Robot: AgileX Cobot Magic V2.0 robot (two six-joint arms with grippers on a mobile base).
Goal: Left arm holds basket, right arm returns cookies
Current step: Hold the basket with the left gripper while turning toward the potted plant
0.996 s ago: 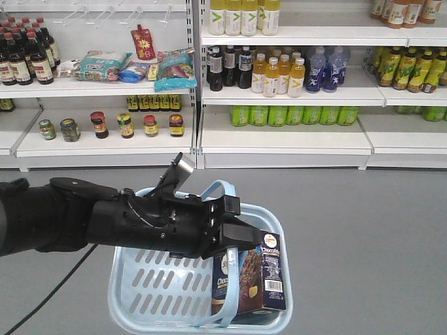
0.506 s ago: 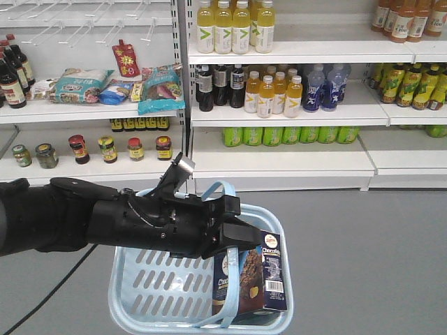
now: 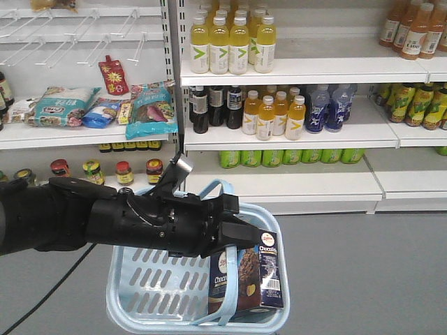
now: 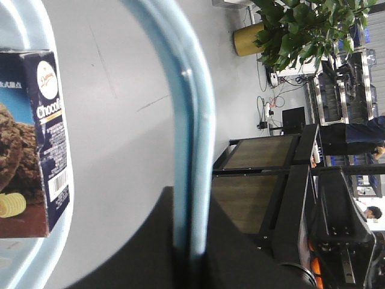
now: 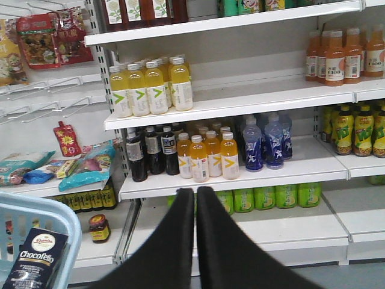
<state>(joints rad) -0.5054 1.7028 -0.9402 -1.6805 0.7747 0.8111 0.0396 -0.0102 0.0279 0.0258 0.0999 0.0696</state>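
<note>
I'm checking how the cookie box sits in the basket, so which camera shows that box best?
The front view: the whole cookie box stands upright in the basket, the handle crossing it. The left wrist view shows only a close, cropped part with logo and barcode; the right wrist view only its top corner.

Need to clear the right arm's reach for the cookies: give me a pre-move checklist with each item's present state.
1. Left end effector shut on basket handle: ok.
2. Cookies upright inside basket: ok.
3. Right end effector open: not ok, shut, empty.
4. Right end effector facing cookies: not ok, faces shelves.
5. Handle clear of cookies: cannot tell; overlaps them in front view.
</note>
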